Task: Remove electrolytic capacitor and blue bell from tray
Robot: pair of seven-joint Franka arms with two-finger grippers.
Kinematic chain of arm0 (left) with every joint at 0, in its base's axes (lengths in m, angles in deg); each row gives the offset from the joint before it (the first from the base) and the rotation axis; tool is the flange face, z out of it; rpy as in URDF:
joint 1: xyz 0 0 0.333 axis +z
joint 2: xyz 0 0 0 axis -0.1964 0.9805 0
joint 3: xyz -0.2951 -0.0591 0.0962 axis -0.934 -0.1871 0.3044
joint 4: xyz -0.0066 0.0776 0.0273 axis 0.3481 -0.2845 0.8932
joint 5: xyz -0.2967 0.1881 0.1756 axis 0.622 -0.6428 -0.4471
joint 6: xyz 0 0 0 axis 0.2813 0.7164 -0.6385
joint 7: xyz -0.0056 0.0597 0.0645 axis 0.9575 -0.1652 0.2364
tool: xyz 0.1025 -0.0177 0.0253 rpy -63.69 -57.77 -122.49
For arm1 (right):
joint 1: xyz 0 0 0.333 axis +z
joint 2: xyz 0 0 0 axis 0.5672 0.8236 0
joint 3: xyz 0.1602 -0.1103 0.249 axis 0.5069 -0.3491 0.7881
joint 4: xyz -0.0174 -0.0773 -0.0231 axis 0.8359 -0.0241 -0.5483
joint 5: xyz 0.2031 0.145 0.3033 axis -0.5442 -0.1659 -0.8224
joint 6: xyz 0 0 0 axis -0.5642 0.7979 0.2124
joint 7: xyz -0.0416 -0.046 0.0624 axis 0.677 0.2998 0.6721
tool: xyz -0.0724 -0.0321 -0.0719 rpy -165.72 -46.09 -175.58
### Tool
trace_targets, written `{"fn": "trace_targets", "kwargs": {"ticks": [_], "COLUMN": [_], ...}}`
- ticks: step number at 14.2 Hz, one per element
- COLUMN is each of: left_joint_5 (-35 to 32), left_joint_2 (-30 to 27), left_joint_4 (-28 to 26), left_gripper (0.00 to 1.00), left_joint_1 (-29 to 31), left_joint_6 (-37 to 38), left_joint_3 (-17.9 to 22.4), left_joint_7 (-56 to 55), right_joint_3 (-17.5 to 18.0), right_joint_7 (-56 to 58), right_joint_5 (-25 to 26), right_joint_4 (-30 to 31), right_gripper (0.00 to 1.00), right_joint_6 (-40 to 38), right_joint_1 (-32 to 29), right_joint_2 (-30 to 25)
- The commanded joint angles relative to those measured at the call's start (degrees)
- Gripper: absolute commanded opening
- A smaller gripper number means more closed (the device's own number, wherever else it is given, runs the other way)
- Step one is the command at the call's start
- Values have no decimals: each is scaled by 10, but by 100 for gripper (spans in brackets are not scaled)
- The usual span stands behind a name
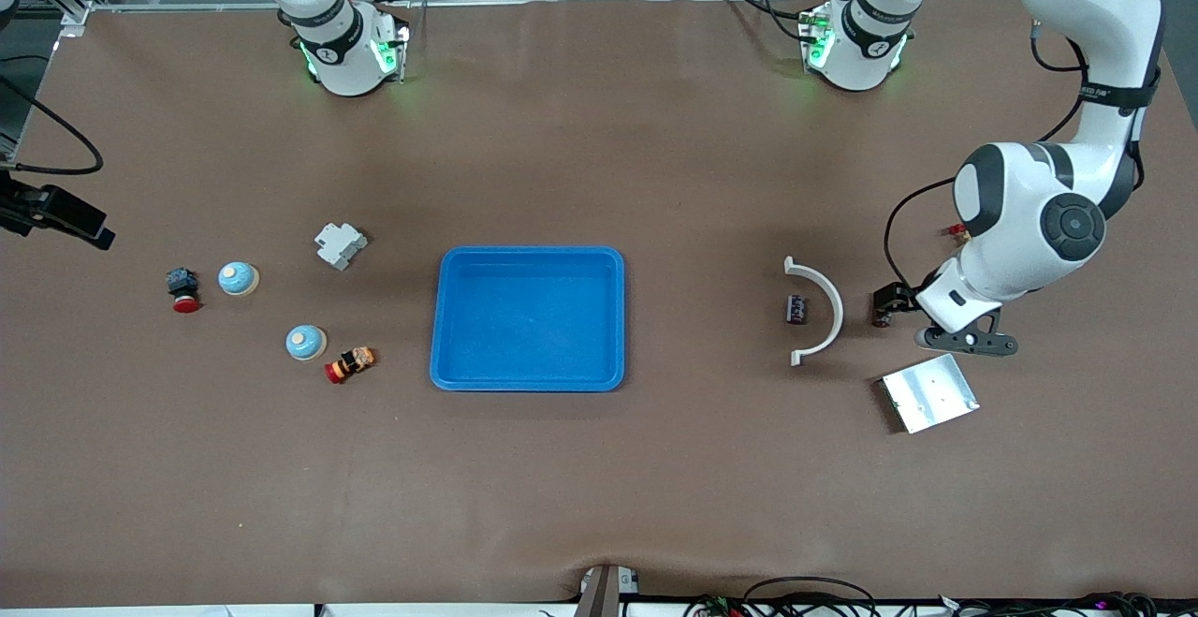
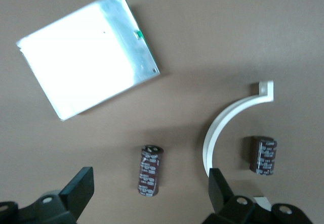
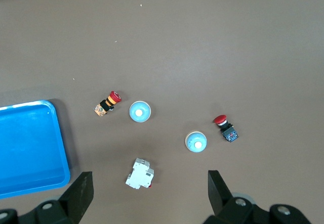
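Observation:
One dark capacitor [image 2: 150,170] lies on the table under my left gripper [image 2: 152,193], between its open fingers and apart from them. In the front view this capacitor [image 1: 880,319] is half hidden by the wrist. A second capacitor [image 1: 796,309] [image 2: 263,154] lies inside the curve of a white arc. Two light blue bells [image 1: 238,278] [image 1: 305,343] sit toward the right arm's end of the table. My right gripper [image 3: 151,196] hangs open and empty high over that area, and its view shows both bells [image 3: 196,142] [image 3: 139,112]. The front view shows it.
A blue tray [image 1: 529,317] [image 3: 30,148] sits mid-table. The white arc [image 1: 824,303] [image 2: 223,123] and a metal plate [image 1: 928,392] [image 2: 86,62] flank the left gripper [image 1: 964,343]. A white breaker [image 1: 340,245] [image 3: 139,173] and two red push buttons [image 1: 349,364] [image 1: 183,289] lie by the bells.

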Motion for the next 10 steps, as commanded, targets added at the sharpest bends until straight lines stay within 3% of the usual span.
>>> {"fn": "trace_targets", "kwargs": {"ticks": [1,10], "left_joint_5": [10,3], "left_joint_2": [-31,-170], "left_joint_4": [20,20], "left_gripper": [100,100], "left_joint_1": [15,24], "left_joint_6": [36,122], "left_joint_3": [-5,-17], "left_joint_7": [-4,-54], "right_joint_3": [4,4], "right_joint_7": [-1,2], "right_joint_5": [-6,-6], "right_joint_4": [-8,-9], "right_gripper": [100,100], "right_joint_6": [-30,-26], "right_joint_1": [-1,-2], "right_joint_2": [-2,-1]}}
